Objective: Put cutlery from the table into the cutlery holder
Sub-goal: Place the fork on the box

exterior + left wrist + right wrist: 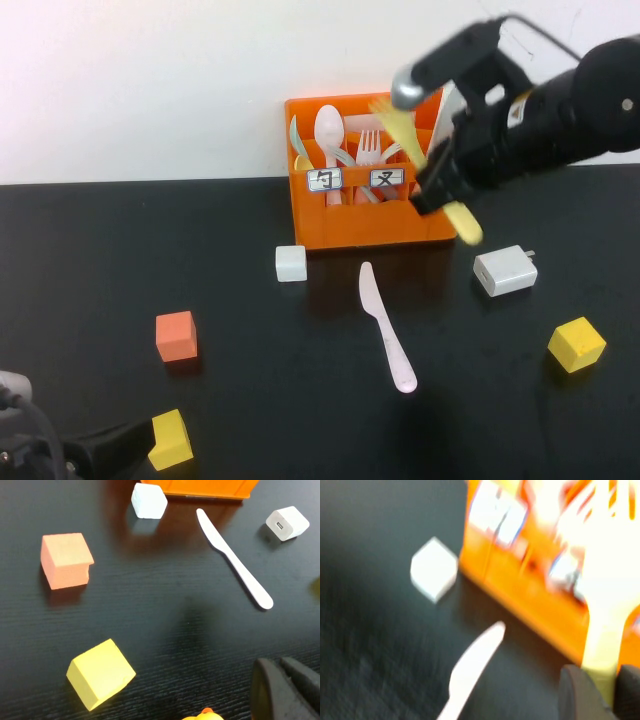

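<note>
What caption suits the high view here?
Right gripper carries a yellow fork over the orange cutlery holder; pink knife remains on the table.

Knife (385, 328) on table (120, 240) before cutlery holder (365, 225); charger (505, 270) right of knife.

We can read two small white labels on the front of the orange cutlery holder (365, 205). The left label (323, 180) bears one black character that looks like 勺. The right label (387, 178) bears one that looks like 叉. In the right wrist view the labels are too blurred to read.
</note>
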Robot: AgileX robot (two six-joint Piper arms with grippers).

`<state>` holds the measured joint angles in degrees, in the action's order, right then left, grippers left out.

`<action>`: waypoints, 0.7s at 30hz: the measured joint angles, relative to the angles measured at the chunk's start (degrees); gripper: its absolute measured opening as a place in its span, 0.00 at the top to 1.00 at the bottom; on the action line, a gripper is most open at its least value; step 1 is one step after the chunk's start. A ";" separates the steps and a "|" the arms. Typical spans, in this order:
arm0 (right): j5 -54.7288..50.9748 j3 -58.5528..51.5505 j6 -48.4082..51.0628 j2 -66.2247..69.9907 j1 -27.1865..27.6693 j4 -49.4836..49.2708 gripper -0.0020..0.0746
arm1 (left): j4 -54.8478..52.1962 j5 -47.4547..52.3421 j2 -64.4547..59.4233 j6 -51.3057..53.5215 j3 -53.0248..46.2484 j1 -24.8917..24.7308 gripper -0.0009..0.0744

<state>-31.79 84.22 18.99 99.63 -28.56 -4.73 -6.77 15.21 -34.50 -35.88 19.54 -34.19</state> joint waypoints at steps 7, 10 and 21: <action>14.98 -0.23 -0.07 0.00 0.00 -2.95 0.80 | 0.00 0.00 0.00 0.98 0.00 0.00 0.99; 22.43 -0.23 -0.07 0.32 0.00 -3.20 0.80 | 0.00 -0.33 0.00 1.10 0.00 0.00 0.99; 40.15 -0.35 -0.21 5.13 0.00 -4.17 0.80 | 0.00 -1.38 0.00 1.10 0.00 0.00 0.99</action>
<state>8.36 83.87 18.78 104.76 -28.56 -8.90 -6.77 13.84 -34.50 -34.78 19.54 -34.19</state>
